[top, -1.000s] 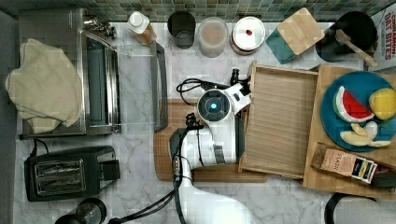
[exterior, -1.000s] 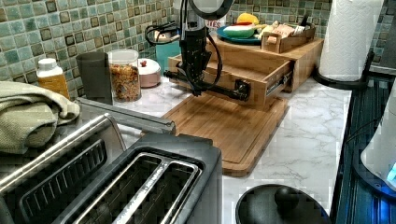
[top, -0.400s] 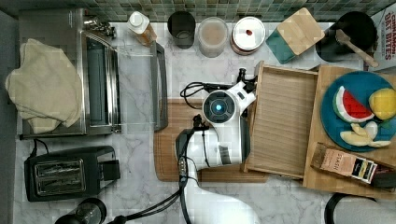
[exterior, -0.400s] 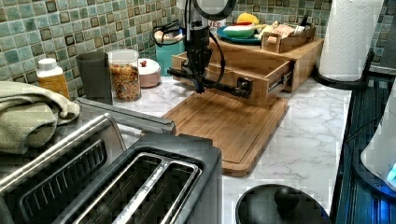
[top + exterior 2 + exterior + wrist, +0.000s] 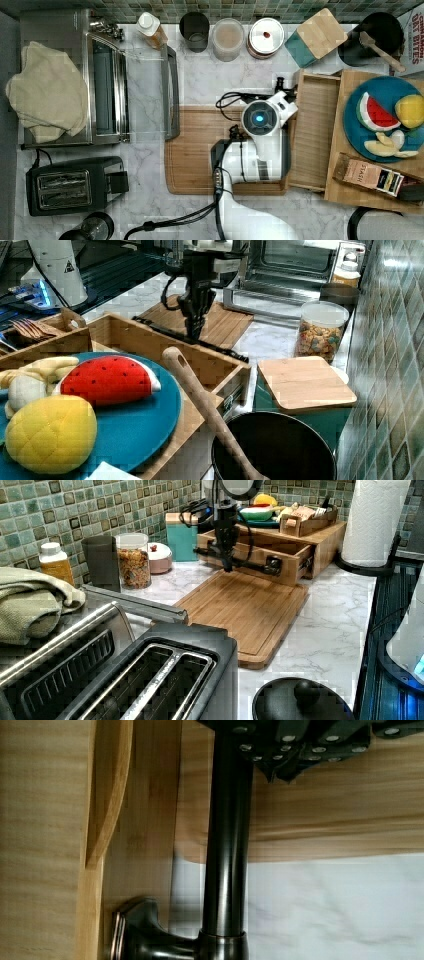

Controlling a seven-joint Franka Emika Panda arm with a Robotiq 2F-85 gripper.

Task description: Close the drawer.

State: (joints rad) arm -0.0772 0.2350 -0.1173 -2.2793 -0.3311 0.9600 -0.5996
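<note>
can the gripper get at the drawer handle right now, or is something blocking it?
Probably yes. The gripper is already down at the drawer front, right by the dark bar handle, above the cutting board. Nothing lies between them. I can't tell whether the fingers actually touch the bar.

The drawer [image 5: 314, 131] slides further toward the top view's right under the slab as the gripper [image 5: 227, 565] follows its handle [image 5: 227, 840].

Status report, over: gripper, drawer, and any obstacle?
Gripper at the drawer's dark handle; jaws nearly closed. Drawer partly open under the slab with the blue plate. No obstacle seen inside the drawer.
</note>
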